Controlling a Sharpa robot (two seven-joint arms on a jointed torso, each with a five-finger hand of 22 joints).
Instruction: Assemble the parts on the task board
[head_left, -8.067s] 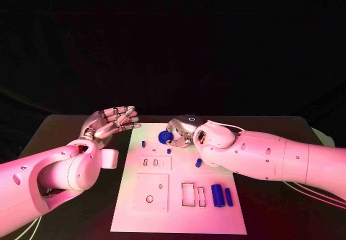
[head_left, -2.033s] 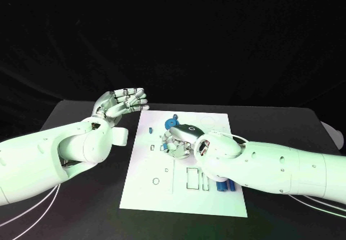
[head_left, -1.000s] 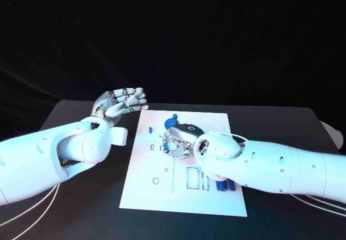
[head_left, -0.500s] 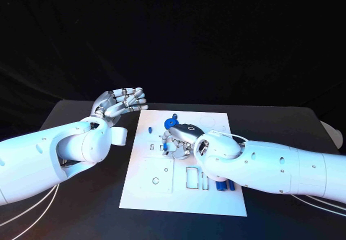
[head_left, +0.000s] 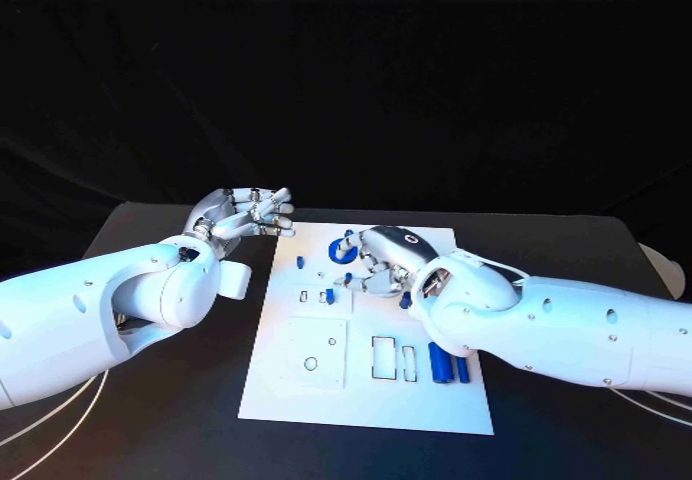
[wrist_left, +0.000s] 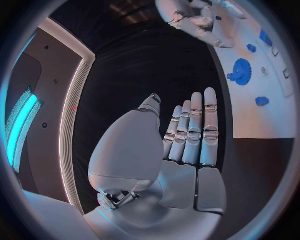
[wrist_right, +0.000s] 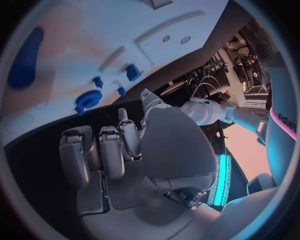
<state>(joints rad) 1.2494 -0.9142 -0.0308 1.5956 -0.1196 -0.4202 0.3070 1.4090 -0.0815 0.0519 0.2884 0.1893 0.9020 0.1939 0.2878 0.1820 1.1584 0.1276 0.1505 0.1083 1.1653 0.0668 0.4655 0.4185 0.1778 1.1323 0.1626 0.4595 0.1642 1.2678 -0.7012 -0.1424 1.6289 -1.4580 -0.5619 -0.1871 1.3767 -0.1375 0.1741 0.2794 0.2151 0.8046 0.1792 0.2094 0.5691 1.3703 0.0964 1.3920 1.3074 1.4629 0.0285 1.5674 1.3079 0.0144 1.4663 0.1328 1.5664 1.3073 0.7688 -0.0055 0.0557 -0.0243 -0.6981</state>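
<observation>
Lifted off the task board (head_left: 361, 400), right hand (head_left: 382, 262) empty, fingers half-curled, fingertips hidden.

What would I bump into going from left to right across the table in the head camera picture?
Left robot hand → small blue peg → blue gear → right robot hand, over the white board.
</observation>
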